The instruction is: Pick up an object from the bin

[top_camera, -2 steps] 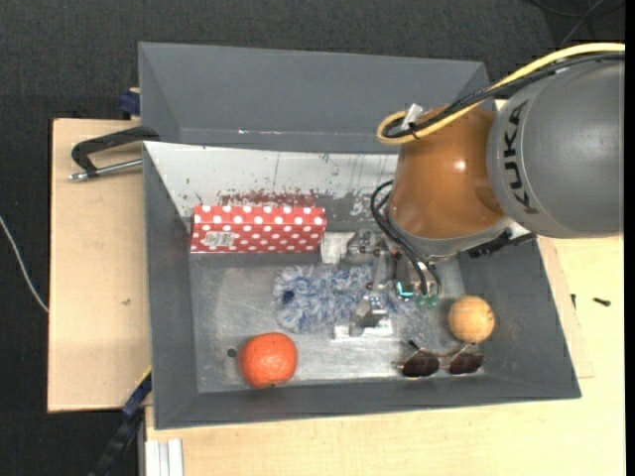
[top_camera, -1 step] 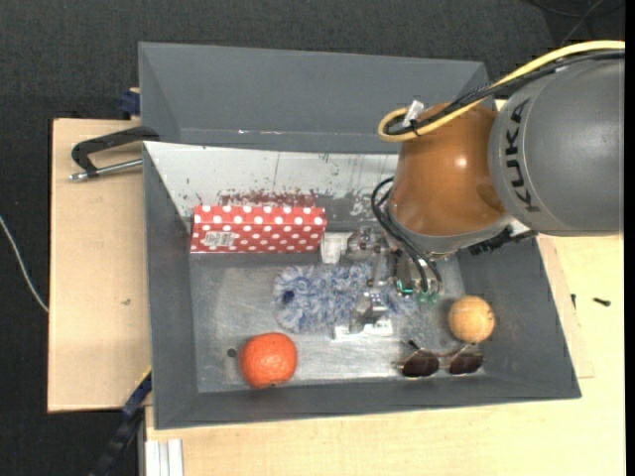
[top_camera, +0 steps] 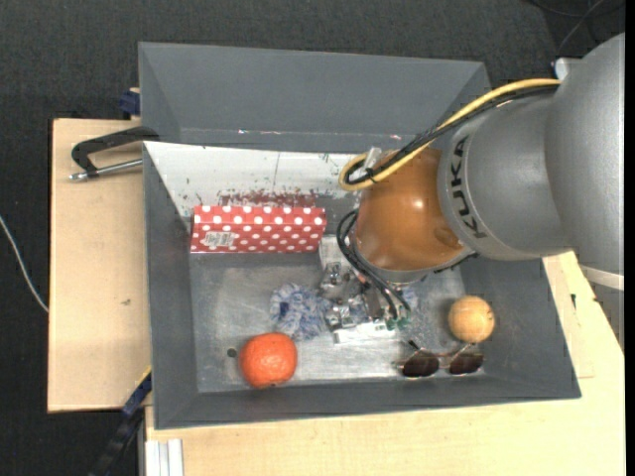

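The grey arm comes in from the right of the frame and bends down into the grey metal bin, its rounded orange cover hanging over the middle of the bin with a yellow cable looping across its top. Below the cover the pincer sits low over the centre of the bin floor, a tangle of small metal parts and wires; whether it is spread or pressed together cannot be told. Just beside it, to its left, lies a crumpled blue and white wad, the nearest thing to it, and whether the two touch is unclear. A red box with white dots lies along the back wall in the upper left of the bin. An orange ball rests near the front wall at lower left. A smaller yellow-orange ball sits at the right, apart from the pincer, and a pair of dark sunglasses lies just below it against the front wall.
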Controlling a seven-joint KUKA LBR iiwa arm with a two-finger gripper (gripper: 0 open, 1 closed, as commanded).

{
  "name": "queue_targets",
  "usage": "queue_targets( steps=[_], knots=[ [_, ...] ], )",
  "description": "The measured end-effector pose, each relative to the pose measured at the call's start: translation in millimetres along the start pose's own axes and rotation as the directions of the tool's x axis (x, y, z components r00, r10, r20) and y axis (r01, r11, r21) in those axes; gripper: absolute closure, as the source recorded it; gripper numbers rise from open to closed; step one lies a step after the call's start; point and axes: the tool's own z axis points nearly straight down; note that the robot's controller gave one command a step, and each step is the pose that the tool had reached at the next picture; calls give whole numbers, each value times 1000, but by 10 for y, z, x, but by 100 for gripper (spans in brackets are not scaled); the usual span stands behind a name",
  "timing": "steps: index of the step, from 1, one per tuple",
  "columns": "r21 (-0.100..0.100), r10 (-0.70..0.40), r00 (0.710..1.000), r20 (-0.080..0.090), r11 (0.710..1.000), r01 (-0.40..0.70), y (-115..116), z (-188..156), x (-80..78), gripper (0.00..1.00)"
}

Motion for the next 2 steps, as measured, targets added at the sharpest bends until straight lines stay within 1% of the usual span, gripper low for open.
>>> queue_targets(
  steps=[1, 2],
  knots=[
    [0, 0, 1000, 0, 1000, 0, 0, 0, 0, 100],
    [2, -41, 999, -9, 999, 41, -168, -1687, 177, 100]
  ],
)
